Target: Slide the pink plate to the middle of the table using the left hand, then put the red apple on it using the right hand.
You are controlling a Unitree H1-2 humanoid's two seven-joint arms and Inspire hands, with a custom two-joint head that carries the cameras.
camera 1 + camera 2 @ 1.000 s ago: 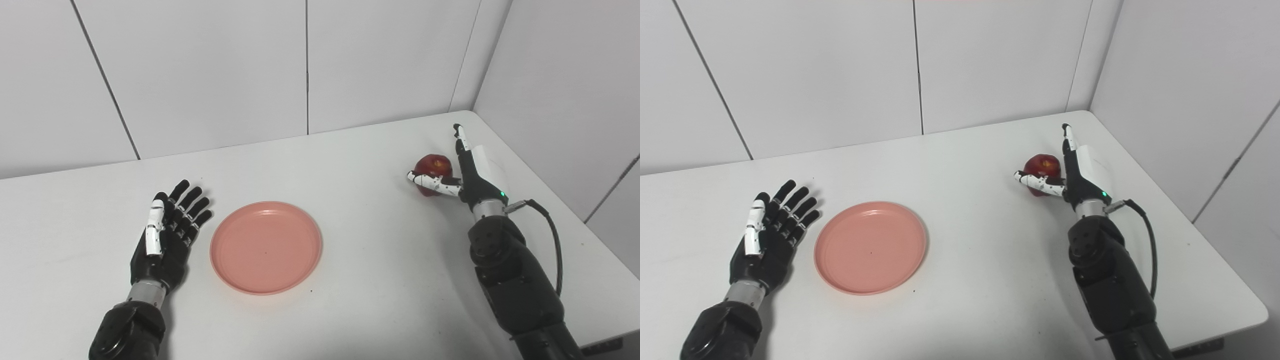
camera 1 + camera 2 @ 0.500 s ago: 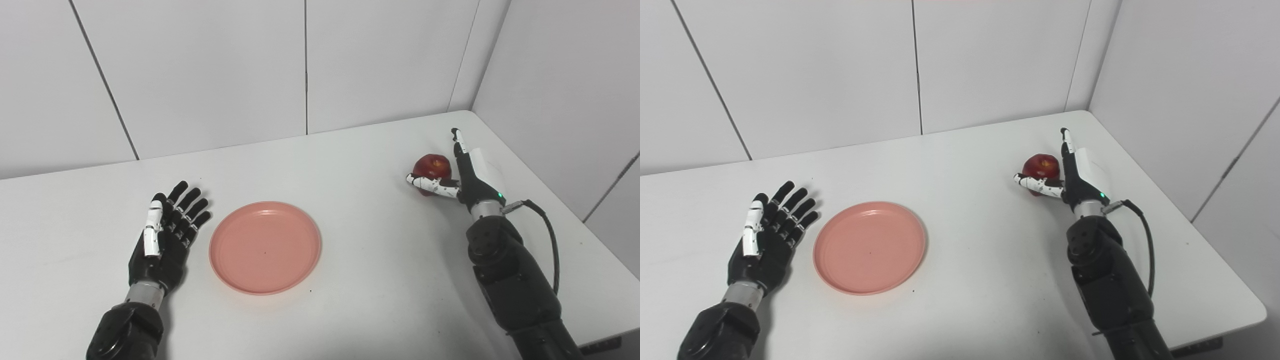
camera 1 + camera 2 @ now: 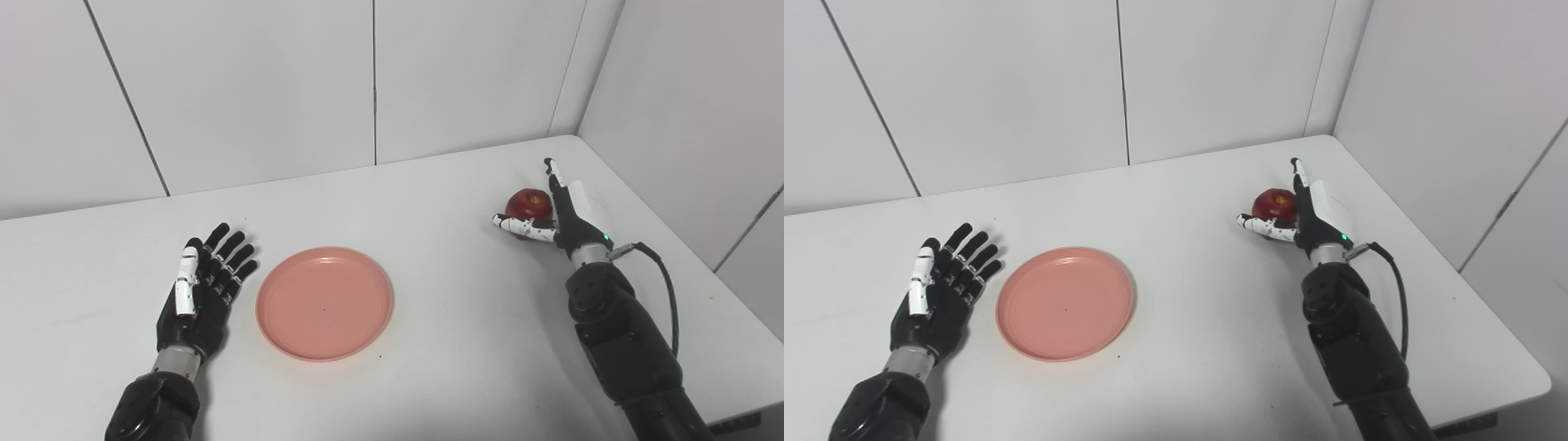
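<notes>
Nearest the cameras, two dark forearms rose from the bottom edge over the white tabletop (image 3: pixel 441 184). The left hand (image 3: pixel 199 294) lay flat on the surface, palm up, its black fingers (image 3: pixel 236 260) spread apart and pointing toward the far wall, with a white thumb along its left side. It was released and held nothing.

Just to the right of that hand, close to its fingertips but not touching them, sat the pink plate (image 3: pixel 324 302). It was round and shallow, lay flat on the tabletop near the middle of the table's width, and carried nothing on it.

Farther back and well to the right, the right hand (image 3: pixel 1311 211) stood on edge beside the red apple (image 3: pixel 1274 203). Its white-backed palm was against the apple's right side, one finger pointed upward and away past the fruit, and the white thumb (image 3: pixel 1258 225) reached across in front of the apple's lower part. The fingers were not wrapped around the fruit; whether the hand truly gripped it or only cupped it could not be told. The apple was well apart from the plate, near the right rear corner of the tabletop. A black cable (image 3: pixel 1393 294) looped from the right wrist.

Behind the tabletop stood pale wall panels (image 3: pixel 245 79) with thin dark seams.
</notes>
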